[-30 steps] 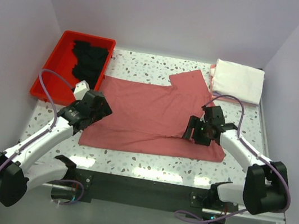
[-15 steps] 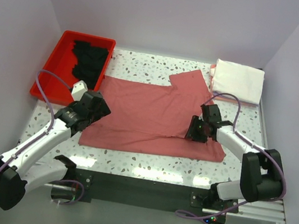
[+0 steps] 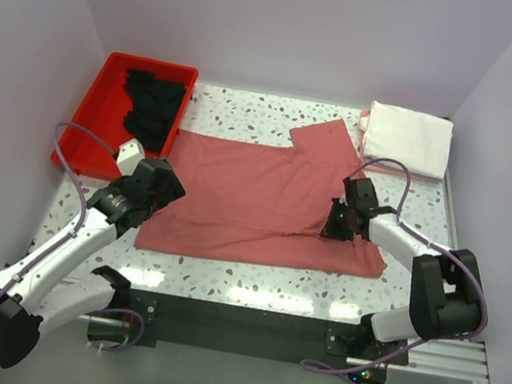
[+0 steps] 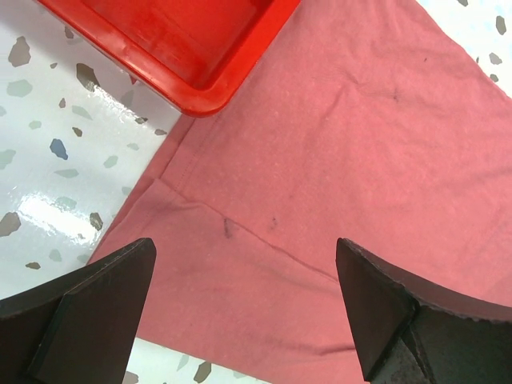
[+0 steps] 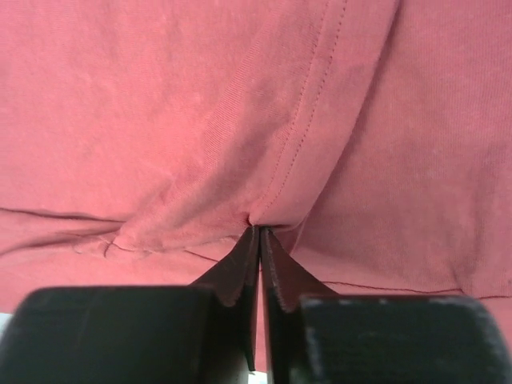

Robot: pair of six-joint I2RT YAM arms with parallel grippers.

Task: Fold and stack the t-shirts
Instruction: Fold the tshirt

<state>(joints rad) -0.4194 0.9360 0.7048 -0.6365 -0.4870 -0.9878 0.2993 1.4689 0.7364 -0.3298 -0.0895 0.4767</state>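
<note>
Rose shirt (image 3: 254, 202) lies spread flat mid-table (image 3: 250, 108), one sleeve pointing to the far R. R gripper (image 3: 339, 225) sits low on the shirt's R part, near its front-R corner. Wrist view shows the fingers (image 5: 234, 276) pressed together w/ a small pucker of cloth nipped at the tips, right by a stitched seam, wrinkles running out from the pinch. L gripper (image 3: 162, 185) hangs over the shirt's L edge, jaws spread wide, nothing between them. In its wrist view the shirt's L hem & a seam lie under the gap. The tray (image 4: 200, 100) corner is just past the cloth edge; touching or not, can't tell. Black shirt (image 3: 154, 98) is in the tray, far L. White shirt (image 3: 408, 138) sits folded at the far-R corner, just beside the rose sleeve.
</note>
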